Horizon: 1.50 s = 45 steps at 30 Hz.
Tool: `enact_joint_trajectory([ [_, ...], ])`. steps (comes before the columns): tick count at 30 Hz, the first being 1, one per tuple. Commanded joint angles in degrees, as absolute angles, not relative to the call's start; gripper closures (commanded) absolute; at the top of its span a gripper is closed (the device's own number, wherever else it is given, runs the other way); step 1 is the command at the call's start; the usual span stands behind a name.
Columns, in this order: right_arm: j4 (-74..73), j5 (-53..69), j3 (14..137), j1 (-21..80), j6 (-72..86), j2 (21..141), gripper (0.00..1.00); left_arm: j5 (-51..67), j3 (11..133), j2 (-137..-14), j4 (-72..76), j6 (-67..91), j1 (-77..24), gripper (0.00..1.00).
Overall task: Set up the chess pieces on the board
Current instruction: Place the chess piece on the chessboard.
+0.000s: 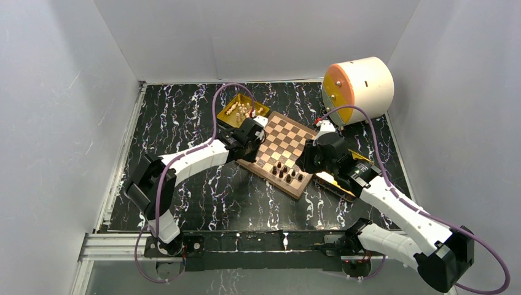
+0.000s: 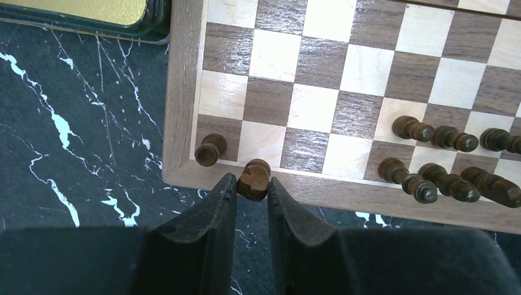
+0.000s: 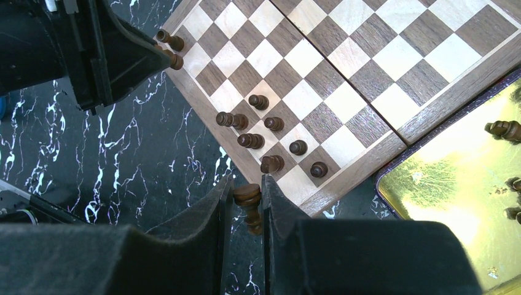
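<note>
The left hand [image 2: 252,187] is nearly closed, and its two fingers pinch a dark brown piece [image 2: 254,177]. The piece hangs over the near edge of the board [image 2: 183,92], right by the light square next to the corner. In the corner square stands a corner piece [image 2: 211,149], just beside the held one. Further along the same edge, a bunch of dark pieces [image 2: 433,136] stand in two short rows. Past the board lies the black marbled desk [image 2: 74,153].

The right hand [image 3: 247,198] is nearly closed too. It pinches another dark piece [image 3: 248,195], which hangs over the desk just off the board's border, near the bunch. Beside it sits a gold tray [image 3: 442,184] with a few spare dark ones [image 3: 505,129] in it. On the far side of the board a second tray [image 1: 222,114] holds the cream pieces [image 1: 241,110]. I see none of those on the board.

So I think the job is in its early part, with the dark side being filled piece by piece. The left hand looks ready to put its piece down. It should move a little over the light square and come down gently until the piece's foot touches the wood. Then it should open its fingers and lift straight up. It must not bump the corner piece, which is very close. The right hand needs to bring its piece in over an empty square.
</note>
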<state>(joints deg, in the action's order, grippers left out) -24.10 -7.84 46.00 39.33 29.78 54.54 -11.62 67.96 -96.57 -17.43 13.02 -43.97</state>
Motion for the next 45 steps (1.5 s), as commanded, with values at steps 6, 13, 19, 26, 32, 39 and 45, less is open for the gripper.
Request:
enact_joint_trajectory([
  [6,-23.55,-8.96,45.79,38.94,29.58,53.46,0.78,-13.83,67.03,-97.97,-15.26,12.74,-44.56,0.98],
  [13,-23.35,-9.19,45.45,38.86,28.97,53.23,0.78,-13.31,66.82,-98.99,-14.69,12.48,-44.64,0.97],
  [19,-23.72,-9.5,45.94,38.8,28.19,53.75,0.78,-13.18,66.49,-98.88,-13.94,12.48,-44.66,0.96],
  [26,-23.58,-9.31,45.79,38.72,28.18,54.03,0.78,-12.92,66.56,-99.41,-13.51,12.57,-44.65,0.96],
  [32,-23.38,-9.27,45.73,38.59,28.15,54.15,0.78,-12.03,66.71,-99.71,-13.58,12.44,-44.65,0.95],
  [39,-23.37,-9.23,45.62,38.58,28.21,54.21,0.78,-11.46,66.4,-100.04,-13.8,12.57,-44.67,0.92],
  [45,-23.03,-8.6,45.62,38.5,28.37,54.27,0.78,-11.78,66.98,-99.15,-15.34,12.73,-44.65,0.75],
])
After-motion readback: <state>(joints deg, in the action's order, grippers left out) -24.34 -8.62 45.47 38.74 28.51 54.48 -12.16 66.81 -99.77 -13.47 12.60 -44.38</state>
